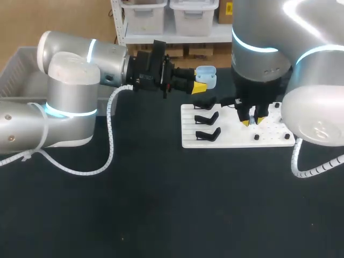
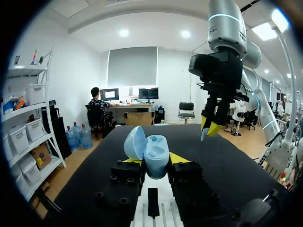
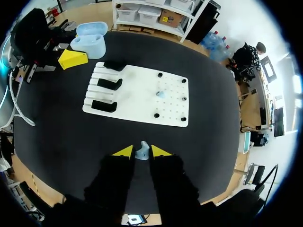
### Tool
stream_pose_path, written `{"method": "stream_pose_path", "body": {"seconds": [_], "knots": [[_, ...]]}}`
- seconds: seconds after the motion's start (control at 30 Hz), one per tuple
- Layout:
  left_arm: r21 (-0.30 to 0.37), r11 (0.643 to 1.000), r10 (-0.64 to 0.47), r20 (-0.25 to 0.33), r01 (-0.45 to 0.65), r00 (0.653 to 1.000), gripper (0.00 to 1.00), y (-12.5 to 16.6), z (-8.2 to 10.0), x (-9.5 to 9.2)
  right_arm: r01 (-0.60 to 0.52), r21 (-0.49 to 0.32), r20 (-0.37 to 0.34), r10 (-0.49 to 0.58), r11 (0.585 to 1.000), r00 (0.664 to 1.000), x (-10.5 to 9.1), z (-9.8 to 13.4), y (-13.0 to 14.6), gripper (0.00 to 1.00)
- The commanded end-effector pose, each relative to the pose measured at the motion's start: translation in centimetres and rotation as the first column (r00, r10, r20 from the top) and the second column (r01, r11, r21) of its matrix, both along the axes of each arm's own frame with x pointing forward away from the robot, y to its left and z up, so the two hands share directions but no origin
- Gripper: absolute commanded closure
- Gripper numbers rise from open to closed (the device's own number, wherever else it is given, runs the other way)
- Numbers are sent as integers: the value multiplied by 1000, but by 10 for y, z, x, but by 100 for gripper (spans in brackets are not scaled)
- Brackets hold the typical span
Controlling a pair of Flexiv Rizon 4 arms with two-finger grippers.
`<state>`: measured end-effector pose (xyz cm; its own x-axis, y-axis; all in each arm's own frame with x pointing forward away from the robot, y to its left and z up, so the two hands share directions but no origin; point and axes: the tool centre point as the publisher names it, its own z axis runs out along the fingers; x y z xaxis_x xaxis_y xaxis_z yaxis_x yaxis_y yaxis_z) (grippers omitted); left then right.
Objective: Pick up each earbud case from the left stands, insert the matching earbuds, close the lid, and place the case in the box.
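You are working in a robotics lab: your left arm and right arm, both grey machine arms, hang over a black-topped table carrying a white fixture plate with black stands and small pegs.

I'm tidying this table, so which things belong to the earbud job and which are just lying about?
Job: open blue earbud case in the left jaws; blue earbud in the right jaws; second earbud on the white board; black stands; grey box.
Lying about: bare black pegs; black tabletop.
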<state>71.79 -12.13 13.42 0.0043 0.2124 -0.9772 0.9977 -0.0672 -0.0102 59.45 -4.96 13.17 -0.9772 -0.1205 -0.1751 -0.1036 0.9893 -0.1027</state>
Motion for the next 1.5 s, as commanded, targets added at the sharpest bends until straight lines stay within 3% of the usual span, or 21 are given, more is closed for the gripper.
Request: {"method": "stream_pose_path", "body": {"seconds": [0.03,0.3,0.63,0.83,0.9,1.2,1.5], "knots": [[-2,1000,5,3,-5,1000,100,0,0,-2,34,44,19,-35,998,999,8,10,4,100],[-2,1000,5,3,-5,1000,100,0,0,-2,163,74,28,-165,984,986,26,27,17,100],[-17,1000,-17,27,18,999,100,-3,-1,-11,350,126,34,-356,928,934,48,53,37,100],[-35,999,-11,26,12,1000,100,-1,-4,-15,434,69,0,-435,898,901,53,54,42,100],[-40,999,-13,25,14,1000,100,-1,-6,-17,459,35,18,-460,888,888,55,56,42,100],[-60,998,-33,20,35,999,100,-6,-11,-23,503,15,25,-503,864,864,54,53,44,100],[-62,997,-40,13,41,999,100,-8,-12,-25,503,15,25,-503,864,864,54,53,44,100]]}}
